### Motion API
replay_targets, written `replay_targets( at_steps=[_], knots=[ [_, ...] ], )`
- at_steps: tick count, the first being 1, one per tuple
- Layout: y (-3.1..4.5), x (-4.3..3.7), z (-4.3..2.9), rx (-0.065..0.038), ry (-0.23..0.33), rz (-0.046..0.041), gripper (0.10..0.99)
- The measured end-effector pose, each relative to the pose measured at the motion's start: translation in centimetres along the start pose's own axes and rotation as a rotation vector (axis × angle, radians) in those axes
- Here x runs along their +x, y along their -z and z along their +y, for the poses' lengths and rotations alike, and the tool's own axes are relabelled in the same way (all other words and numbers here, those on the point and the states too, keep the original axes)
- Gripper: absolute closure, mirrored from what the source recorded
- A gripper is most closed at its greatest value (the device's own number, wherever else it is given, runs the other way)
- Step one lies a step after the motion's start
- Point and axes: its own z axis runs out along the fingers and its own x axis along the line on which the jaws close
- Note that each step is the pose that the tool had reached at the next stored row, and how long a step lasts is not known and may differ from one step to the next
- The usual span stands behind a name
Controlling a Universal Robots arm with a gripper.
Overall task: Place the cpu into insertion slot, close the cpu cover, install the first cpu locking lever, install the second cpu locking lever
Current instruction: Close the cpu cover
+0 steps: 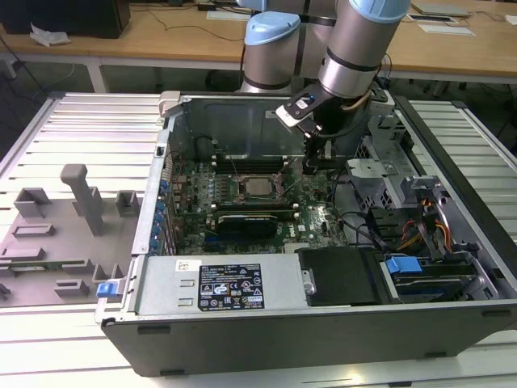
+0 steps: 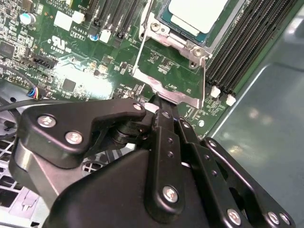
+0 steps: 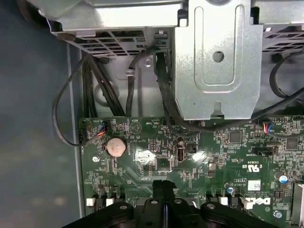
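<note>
already seated: cpu in the insertion slot, cpu cover swung open.
jaws pressed together, tips touching the cover's free edge above the motherboard.

Lab: opened computer case on slatted workbench.

We view the open computer case from high outside, while both wrist views look closely past the gripper onto its motherboard, facing opposite ways.

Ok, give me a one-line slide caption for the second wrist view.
Closed gripper touching the edge of the open cover, chip seated in its socket.
</note>
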Motion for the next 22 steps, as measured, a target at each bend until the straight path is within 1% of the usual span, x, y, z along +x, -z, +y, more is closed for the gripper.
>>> replay_targets(
  at_steps=[5, 7, 9, 10, 11, 13, 17, 20, 21, 22],
  knots=[
    [-0.14, 0.55, -1.04, 0.000, 0.000, -0.0002, 0.980],
    [-0.23, 0.79, -1.78, 0.000, 0.000, -0.0003, 0.980],
    [-0.29, 0.89, -2.21, 0.000, 0.000, -0.0002, 0.980],
    [-0.34, 0.98, -2.60, 0.000, 0.000, -0.0007, 0.980],
    [-0.40, 1.11, -3.06, 0.000, 0.000, -0.0025, 0.980],
    [-0.47, 1.31, -3.68, -0.001, -0.001, -0.0080, 0.980],
    [-0.53, 1.50, -4.14, -0.001, -0.002, -0.0150, 0.980],
    [-0.55, 1.55, -4.25, -0.002, -0.002, -0.0169, 0.980],
    [-0.57, 1.58, -4.42, -0.006, -0.002, -0.0205, 0.980],
    [-0.62, 1.64, -4.73, -0.015, -0.004, -0.0370, 0.980]
  ],
)
